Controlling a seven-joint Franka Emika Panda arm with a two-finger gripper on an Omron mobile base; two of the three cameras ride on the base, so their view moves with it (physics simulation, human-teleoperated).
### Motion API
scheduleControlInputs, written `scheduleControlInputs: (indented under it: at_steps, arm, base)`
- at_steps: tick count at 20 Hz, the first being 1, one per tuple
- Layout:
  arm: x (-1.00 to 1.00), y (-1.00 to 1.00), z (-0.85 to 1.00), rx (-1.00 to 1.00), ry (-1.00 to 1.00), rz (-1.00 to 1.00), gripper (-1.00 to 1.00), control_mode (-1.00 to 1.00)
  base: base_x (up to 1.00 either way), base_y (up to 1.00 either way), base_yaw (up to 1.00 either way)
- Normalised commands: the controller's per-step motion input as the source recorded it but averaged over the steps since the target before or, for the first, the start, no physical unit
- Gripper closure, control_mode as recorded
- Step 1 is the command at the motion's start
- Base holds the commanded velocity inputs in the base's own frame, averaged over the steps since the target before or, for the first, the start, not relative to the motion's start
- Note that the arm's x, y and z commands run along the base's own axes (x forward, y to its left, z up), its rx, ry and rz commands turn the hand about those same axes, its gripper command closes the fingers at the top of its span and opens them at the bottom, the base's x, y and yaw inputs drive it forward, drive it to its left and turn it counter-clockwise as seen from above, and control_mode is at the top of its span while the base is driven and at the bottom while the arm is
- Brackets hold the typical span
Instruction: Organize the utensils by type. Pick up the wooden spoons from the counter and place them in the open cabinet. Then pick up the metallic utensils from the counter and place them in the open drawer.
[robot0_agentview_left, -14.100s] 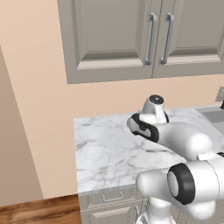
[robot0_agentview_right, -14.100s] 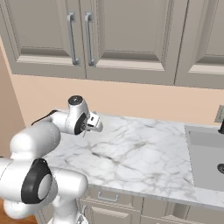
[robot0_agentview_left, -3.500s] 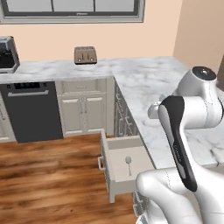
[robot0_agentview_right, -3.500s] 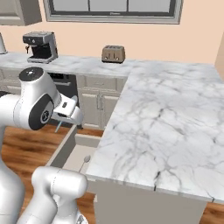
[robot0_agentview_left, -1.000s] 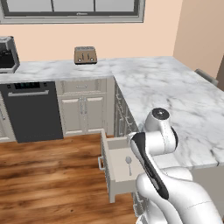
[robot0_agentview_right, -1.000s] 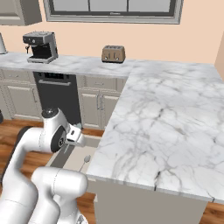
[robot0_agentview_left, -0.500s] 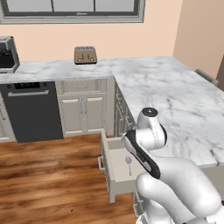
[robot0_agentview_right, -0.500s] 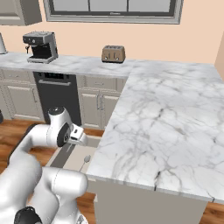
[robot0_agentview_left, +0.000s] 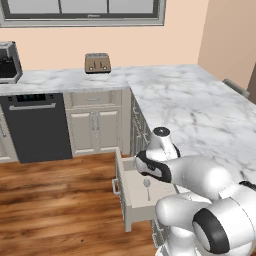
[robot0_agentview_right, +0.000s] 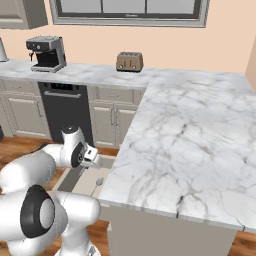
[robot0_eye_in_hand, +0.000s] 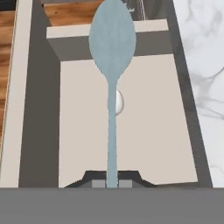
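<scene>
The slim pale teal-blue metallic spoon (robot0_eye_in_hand: 112, 57) runs up the hand view's centre, its handle clamped in the dark two-finger gripper (robot0_eye_in_hand: 112, 183) at the bottom, above the shallow grey-beige open drawer (robot0_eye_in_hand: 78, 131), where a silver-grey spoon (robot0_agentview_left: 147, 187) lies.

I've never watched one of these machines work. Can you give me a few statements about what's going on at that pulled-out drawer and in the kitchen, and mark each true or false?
1. The gripper has its jaws shut on the handle of a pale teal-blue spoon. True.
2. The open drawer is bare inside. False: a silver-grey spoon already lies on its pale floor.
3. The teal-blue spoon is held above the drawer. True.
4. A toaster stands on the counter by the wall. True.
5. The coffee machine sits on the wooden floor. False: it stands on the counter.
</scene>
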Motion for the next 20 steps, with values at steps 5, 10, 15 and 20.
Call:
scheduleControlInputs:
  at_steps: [5, 10, 15, 20]
  arm:
    - [0.22, 0.07, -0.55, 0.00, 0.01, 0.00, 1.00, -1.00]
    - [0.23, 0.10, -0.56, 0.00, 0.02, 0.00, 1.00, -1.00]
    - [0.18, 0.07, -0.45, 0.00, 0.02, 0.00, 1.00, -1.00]
    - [0.11, 0.00, -0.25, 0.00, 0.01, 0.00, 1.00, -1.00]
  base:
    - [0.00, 0.00, 0.00]
    - [0.00, 0.00, 0.00]
    - [0.00, 0.00, 0.00]
    - [0.00, 0.00, 0.00]
